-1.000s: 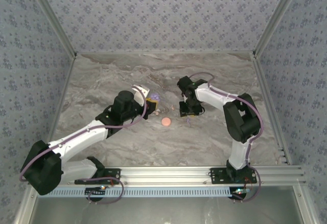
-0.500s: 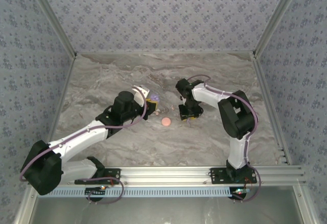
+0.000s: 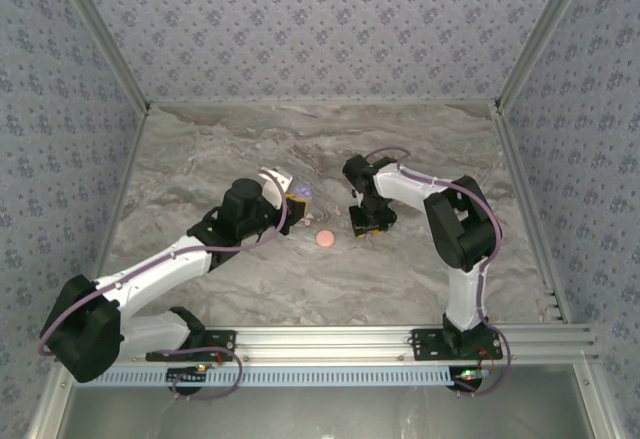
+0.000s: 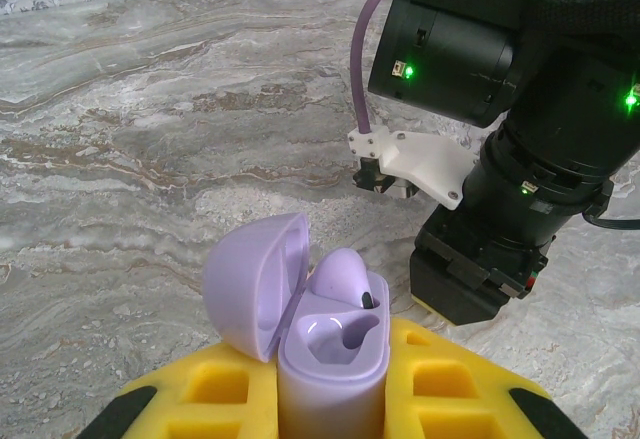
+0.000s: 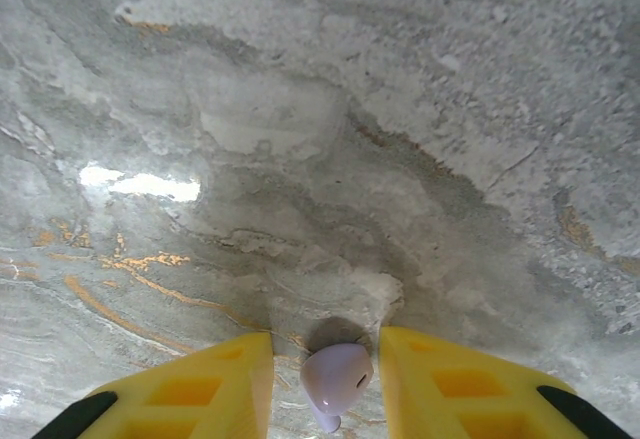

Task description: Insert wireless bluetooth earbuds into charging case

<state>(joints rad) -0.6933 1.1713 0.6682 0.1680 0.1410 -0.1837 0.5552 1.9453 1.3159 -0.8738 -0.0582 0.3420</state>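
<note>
My left gripper (image 4: 325, 347) is shut on an open lilac charging case (image 4: 333, 374), held upright between the yellow fingers (image 4: 195, 399) with its lid (image 4: 250, 284) swung left. One lilac earbud (image 4: 345, 274) sits in the far slot, and the near slot (image 4: 335, 331) is empty. In the top view this case (image 3: 303, 191) is at the left gripper (image 3: 296, 199). My right gripper (image 5: 323, 337) is open and down at the table, with a second lilac earbud (image 5: 337, 374) lying between its fingers (image 5: 215, 384), a gap on each side. In the top view the right gripper (image 3: 365, 221) is just right of the case.
A round pink case (image 3: 323, 238) lies on the marble table (image 3: 220, 149) between and in front of the two grippers. The right arm's black wrist (image 4: 500, 159) stands close behind the held case. Patterned walls and metal rails (image 3: 330, 339) enclose the table.
The right arm has drawn its elbow inward and its gripper has shifted slightly left and down over the earbud. The left arm has not moved.
</note>
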